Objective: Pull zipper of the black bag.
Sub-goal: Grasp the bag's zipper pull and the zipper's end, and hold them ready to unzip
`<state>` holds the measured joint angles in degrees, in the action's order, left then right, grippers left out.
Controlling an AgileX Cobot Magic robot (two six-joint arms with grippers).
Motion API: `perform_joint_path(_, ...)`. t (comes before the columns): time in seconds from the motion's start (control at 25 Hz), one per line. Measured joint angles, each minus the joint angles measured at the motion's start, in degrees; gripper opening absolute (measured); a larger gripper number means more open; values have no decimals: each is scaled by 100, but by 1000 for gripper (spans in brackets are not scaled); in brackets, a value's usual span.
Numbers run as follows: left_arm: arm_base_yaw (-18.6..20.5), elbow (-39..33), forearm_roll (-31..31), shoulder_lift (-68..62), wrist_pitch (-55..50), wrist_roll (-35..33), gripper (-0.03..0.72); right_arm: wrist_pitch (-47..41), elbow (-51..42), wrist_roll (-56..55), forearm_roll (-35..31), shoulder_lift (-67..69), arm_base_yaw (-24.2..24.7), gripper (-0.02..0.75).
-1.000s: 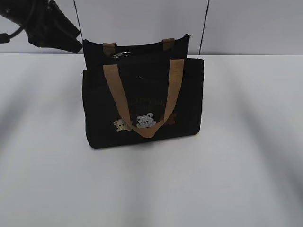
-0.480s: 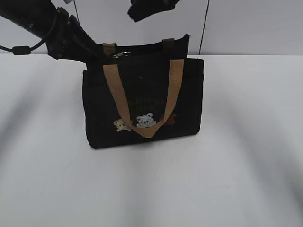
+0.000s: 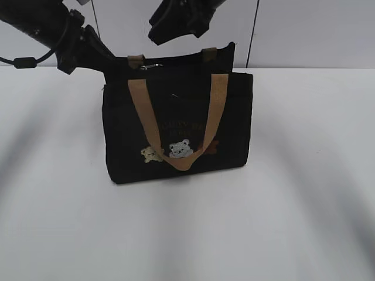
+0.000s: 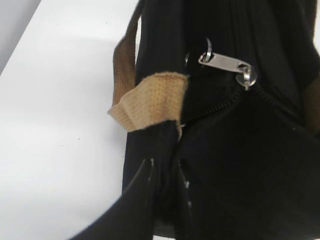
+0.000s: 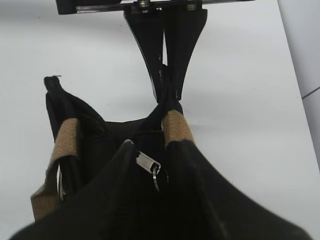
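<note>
The black bag [image 3: 234,117] stands upright on the white table, its front handle [image 3: 140,105] hanging over the bear patches. The silver zipper pull [image 3: 151,67] lies on the top near the bag's left end. It also shows in the left wrist view [image 4: 225,64] and the right wrist view [image 5: 148,162]. My left gripper [image 3: 108,60] is shut on the fabric at the bag's left top corner [image 4: 166,167], beside a tan strap end [image 4: 150,100]. My right gripper [image 3: 167,32] hovers open just above the bag's top, its fingers [image 5: 156,147] spread either side of the pull.
The white table [image 3: 304,175] spreads out around the bag. A pale wall with dark seams [image 3: 253,35] stands behind it. The left arm [image 3: 41,23] comes in from the top left.
My left gripper moved right onto the bag's left top corner and closed on it. My right gripper came in from above and dropped toward the bag's top.
</note>
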<state>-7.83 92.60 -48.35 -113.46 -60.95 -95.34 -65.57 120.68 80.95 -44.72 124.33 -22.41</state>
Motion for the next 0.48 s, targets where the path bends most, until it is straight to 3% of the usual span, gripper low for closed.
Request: perform_joint_path(0.48, 0, 0, -61, 17, -72, 0, 45, -348, 0, 792, -518, 334, 0, 203)
